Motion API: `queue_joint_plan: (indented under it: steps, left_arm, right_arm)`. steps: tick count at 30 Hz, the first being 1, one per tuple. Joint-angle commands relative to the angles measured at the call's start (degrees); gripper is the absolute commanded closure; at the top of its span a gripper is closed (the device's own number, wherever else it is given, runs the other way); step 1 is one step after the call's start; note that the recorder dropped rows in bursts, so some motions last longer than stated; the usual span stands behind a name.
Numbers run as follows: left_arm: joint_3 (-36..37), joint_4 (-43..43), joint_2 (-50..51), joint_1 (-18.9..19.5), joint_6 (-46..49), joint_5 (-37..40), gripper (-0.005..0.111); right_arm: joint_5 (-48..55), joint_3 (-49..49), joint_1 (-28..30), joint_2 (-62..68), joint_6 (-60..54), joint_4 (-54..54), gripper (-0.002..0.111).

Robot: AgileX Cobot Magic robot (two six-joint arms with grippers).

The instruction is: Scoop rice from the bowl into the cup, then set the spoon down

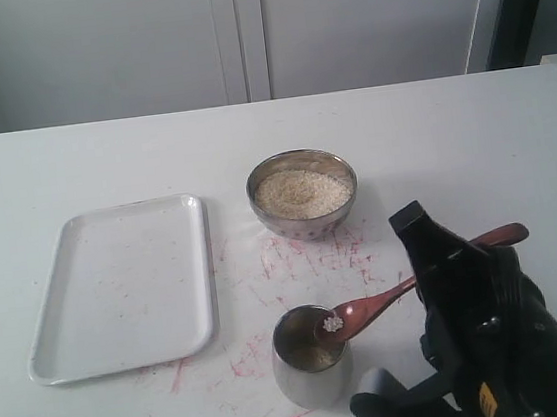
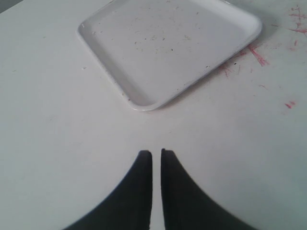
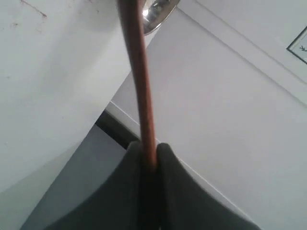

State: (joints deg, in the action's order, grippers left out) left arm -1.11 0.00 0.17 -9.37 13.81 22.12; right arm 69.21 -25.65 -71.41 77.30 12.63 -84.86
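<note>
The left fingers (image 2: 141, 189) are pressed almost together, empty, above the worktop (image 2: 48, 143) near the tray (image 2: 168, 48). A little rice (image 1: 332, 322) is carried over the cup (image 1: 300, 382) on the spoon (image 1: 380, 304) — its handle clamped by the right fingers (image 3: 170, 187). The arm's yellow label (image 1: 487, 401) cannot be read.

In the exterior view the right arm (image 1: 494, 335) hides the middle of the spoon (image 1: 370, 309) handle and runs off the bottom and right edges. The right wrist view cuts off the spoon's head (a blurred steel sliver (image 3: 158, 12) shows, cup or bowl unclear). The left wrist view crops the tray (image 2: 144, 103).
</note>
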Motion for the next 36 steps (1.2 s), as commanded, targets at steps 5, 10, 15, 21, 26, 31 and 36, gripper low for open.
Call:
queue_joint_plan:
  steps: [5,10,15,21,26,31,36]
  left_arm:
    - [0.5,0.0,-0.2,-0.1,-0.3,1.9,0.092]
    - [0.5,0.0,-0.2,-0.1,-0.3,1.9,0.092]
    - [0.5,0.0,-0.2,-0.1,-0.3,1.9,0.092]
    - [0.5,0.0,-0.2,-0.1,-0.3,1.9,0.092]
    - [0.5,0.0,-0.2,-0.1,-0.3,1.9,0.092]
    - [0.5,0.0,-0.2,-0.1,-0.3,1.9,0.092]
    - [0.5,0.0,-0.2,-0.1,-0.3,1.9,0.092]
  right_arm:
    - [0.8,-0.5,0.3,-0.5,-3.6,-3.2,0.108]
    - [0.8,-0.6,1.2,-0.5,-6.9,-7.2,0.108]
    - [0.8,-0.6,2.5,-0.5,-10.0,-7.7,0.108]
    - [0.8,-0.6,2.5,-0.2,-10.7,-7.9,0.108]
    - [0.8,-1.2,2.5,1.5,-12.6,-9.3,0.108]
    - [0.8,-3.4,2.7,2.8,-14.8,-10.0,0.108]
    - [0.8,-5.6,4.2,2.8,-20.1,-8.5,0.108]
